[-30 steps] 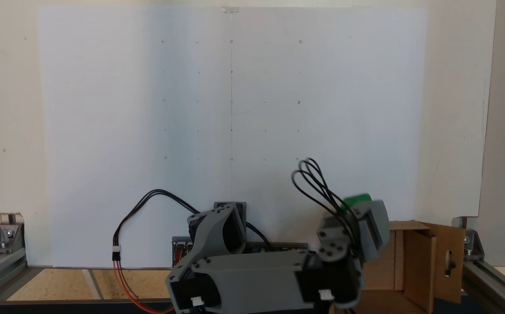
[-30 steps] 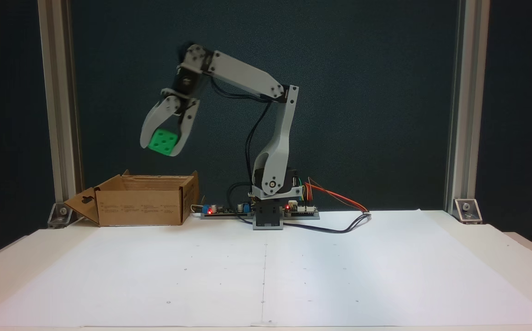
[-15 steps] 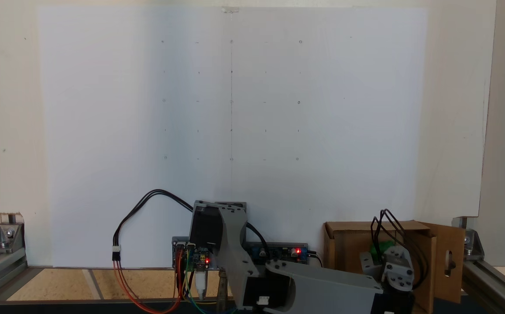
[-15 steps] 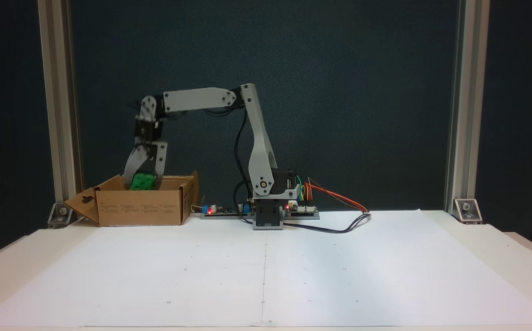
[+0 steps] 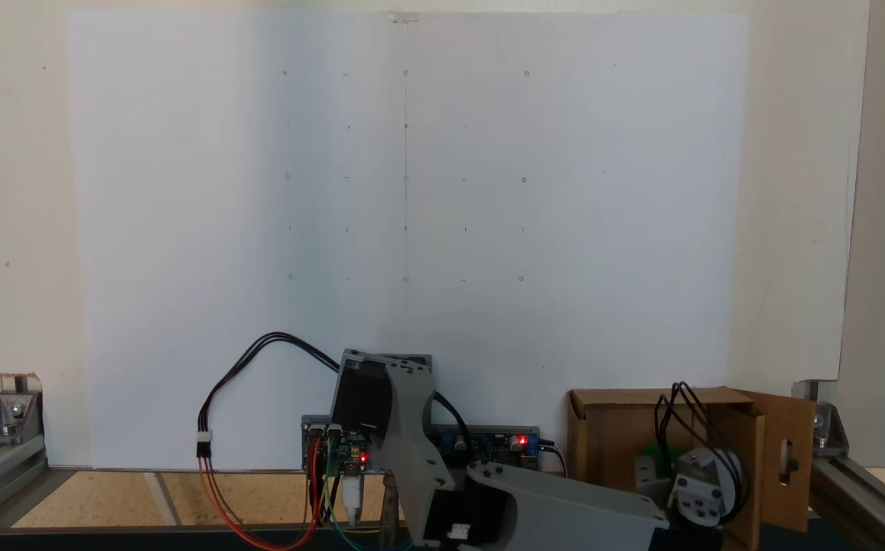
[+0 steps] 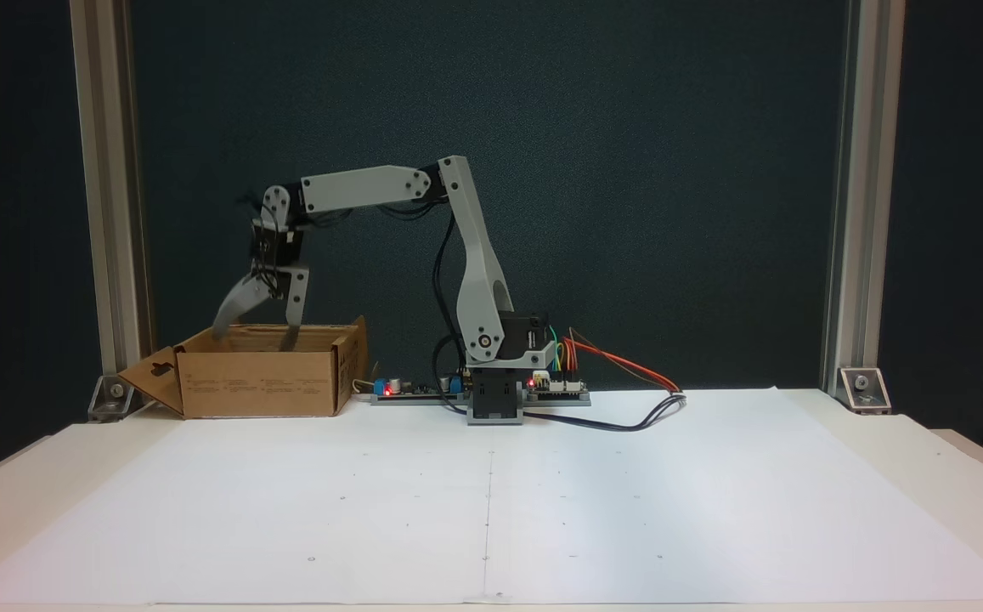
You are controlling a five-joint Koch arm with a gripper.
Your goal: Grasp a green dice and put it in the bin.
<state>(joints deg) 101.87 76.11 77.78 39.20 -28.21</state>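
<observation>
Green plastic dice [image 5: 652, 453] sits inside the brown cardboard bin [image 6: 262, 384]; fingers [image 6: 228, 314] spread, released, so lift straight up clear of the flaps.

A big white paper sheet [image 6: 491, 501] covers the table [image 6: 958, 459], with tiny dots and a thin line down its middle. Behind it stands a dark blue wall [image 6: 669, 170]. Silver metal posts [image 6: 848, 195] stand at both sides, with small metal corner pieces [image 5: 10, 409] at their feet.
</observation>
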